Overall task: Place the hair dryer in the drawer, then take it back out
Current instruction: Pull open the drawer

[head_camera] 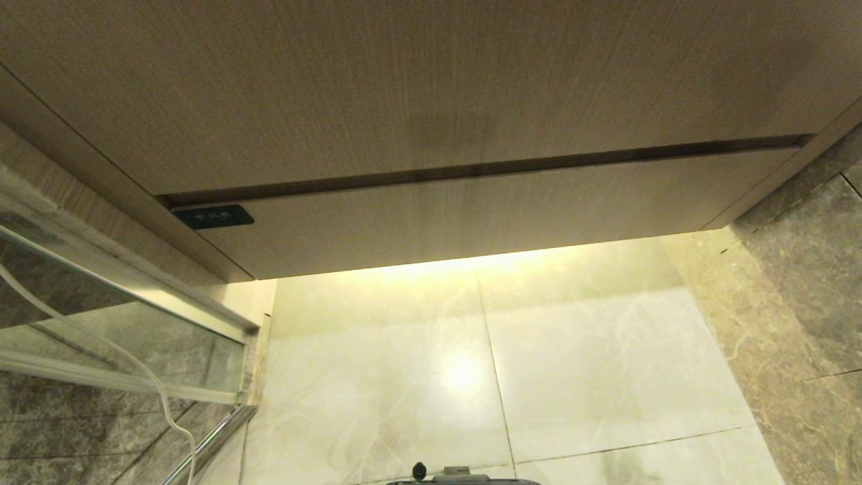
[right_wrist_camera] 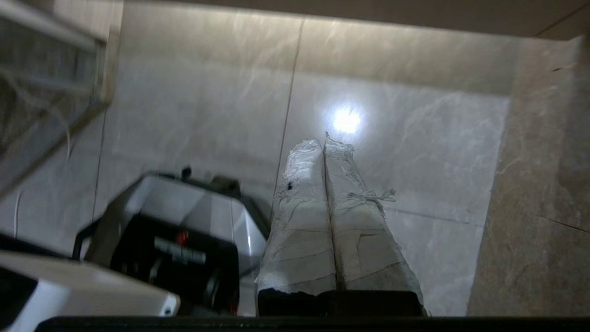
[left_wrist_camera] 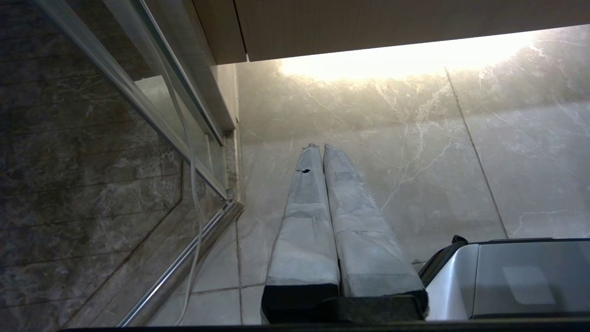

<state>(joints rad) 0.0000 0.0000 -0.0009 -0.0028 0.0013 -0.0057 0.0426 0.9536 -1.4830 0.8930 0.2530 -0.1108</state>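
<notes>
Beige wood drawer [head_camera: 471, 222] is closed at the far side, and the hair dryer is not visible. Left gripper [left_wrist_camera: 319, 146] and right gripper [right_wrist_camera: 322, 140] are clenched, empty; first pull the front straight out.

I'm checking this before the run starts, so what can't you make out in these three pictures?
- Hair dryer: in no view.
- Drawer inside: hidden behind its shut front, head view.
- Dark label: its writing too small to read, head view.
- White cable: both ends cut off by the picture's edges, head view.
- Robot's base: blurred in the right wrist view, details unclear.
</notes>
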